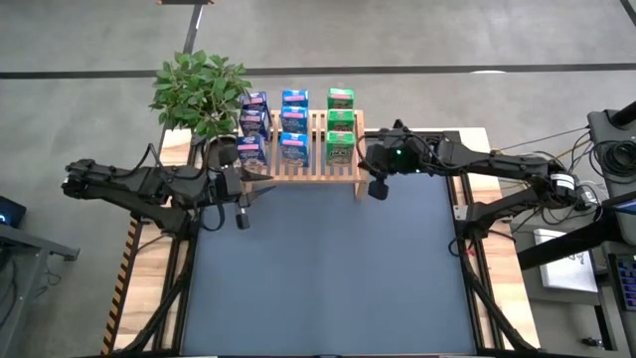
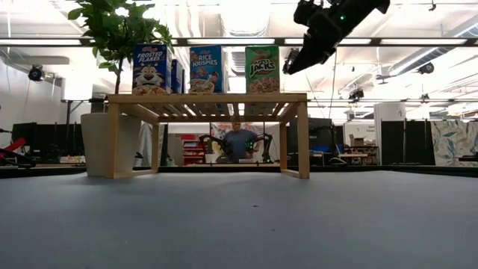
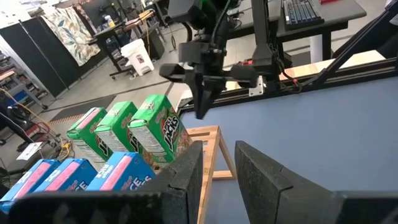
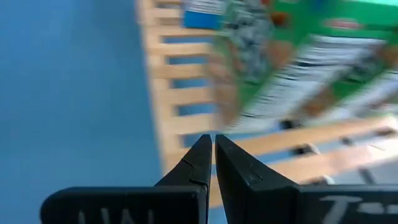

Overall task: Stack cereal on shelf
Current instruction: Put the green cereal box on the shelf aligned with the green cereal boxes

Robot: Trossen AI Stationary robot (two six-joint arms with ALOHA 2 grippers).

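The wooden shelf stands on its short legs at the far edge of the blue mat. Several cereal boxes stand upright on its slats in three rows: purple-blue, blue and green. My left gripper is mostly shut and empty, close to the shelf's left near corner. My right gripper is shut and empty. It hovers above the shelf's right end, beside the green boxes, pointing down at a slant.
A potted plant stands left of the shelf at the table's far left corner. The blue mat spreads out in front of the shelf. A person shows in the room beyond the table.
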